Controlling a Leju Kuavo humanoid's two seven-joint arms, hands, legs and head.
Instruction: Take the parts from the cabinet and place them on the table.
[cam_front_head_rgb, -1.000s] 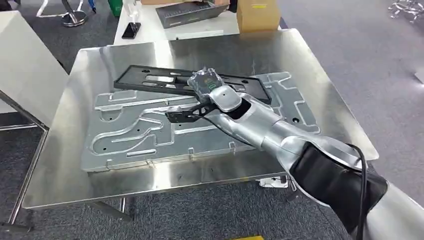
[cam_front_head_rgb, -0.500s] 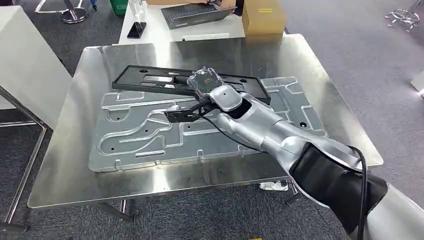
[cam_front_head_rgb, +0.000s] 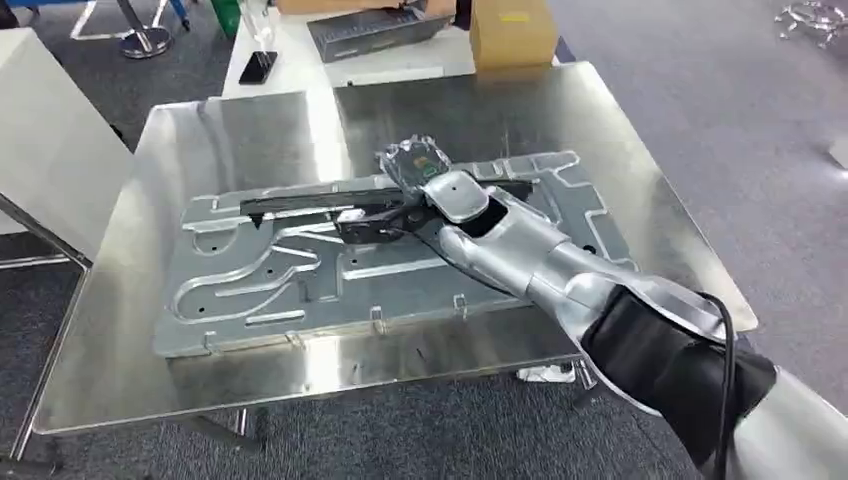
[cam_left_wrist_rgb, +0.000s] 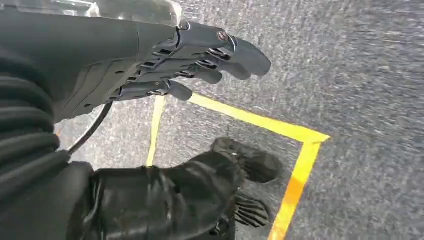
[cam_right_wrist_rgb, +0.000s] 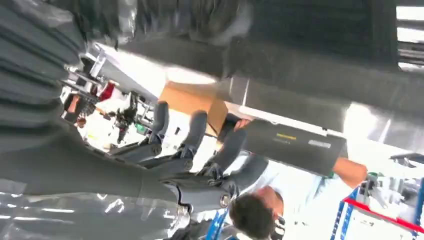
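The steel table (cam_front_head_rgb: 600, 130) fills most of the head view, and a large stamped metal panel (cam_front_head_rgb: 270, 280) lies flat across its centre. On that panel, at centre frame, rests a long black frame part (cam_front_head_rgb: 300, 203), seen nearly edge-on as though one long side is tipped up. The right arm reaches in from the lower right, and the right hand (cam_front_head_rgb: 425, 180) sits over the frame's middle.

The chief risk, as I judge it, is the black frame sliding or dropping flat with a knock if the hand lets go while it is tilted, since the smooth panel beneath offers little friction.

In the right wrist view the right hand's fingers (cam_right_wrist_rgb: 192, 132) appear spread and gently curled. Whether they pinch the frame is unclear; I cannot tell. The left hand (cam_left_wrist_rgb: 165, 65) hangs over the carpet, fingers straight and together, holding nothing.
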